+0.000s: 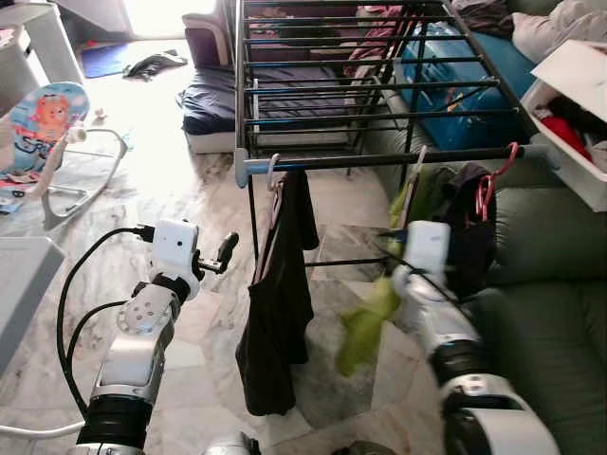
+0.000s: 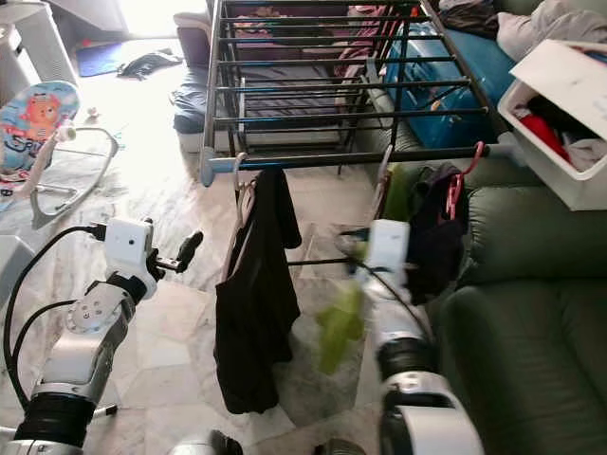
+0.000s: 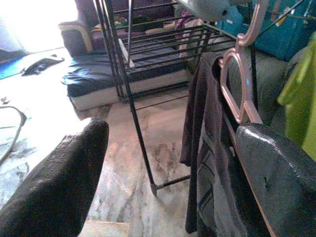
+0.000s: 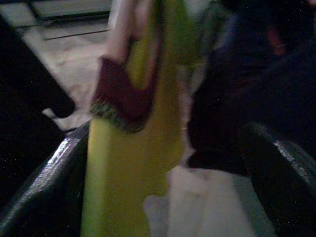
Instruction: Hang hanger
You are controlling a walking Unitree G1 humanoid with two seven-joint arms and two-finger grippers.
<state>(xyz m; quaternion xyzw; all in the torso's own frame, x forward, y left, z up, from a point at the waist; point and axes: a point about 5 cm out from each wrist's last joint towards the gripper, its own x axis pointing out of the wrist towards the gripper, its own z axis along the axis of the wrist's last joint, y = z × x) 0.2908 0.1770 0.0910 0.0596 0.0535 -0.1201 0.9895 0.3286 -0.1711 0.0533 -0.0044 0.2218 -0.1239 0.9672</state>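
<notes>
The pink plastic hanger (image 2: 383, 180) carrying a lime-green garment (image 2: 339, 322) hangs on the front rail of the black metal drying rack (image 1: 379, 159), before the right end effector (image 4: 168, 163), whose fingers are spread wide. The left end effector (image 1: 226, 251), wide open, sits beside a black shirt (image 1: 280, 303).
</notes>
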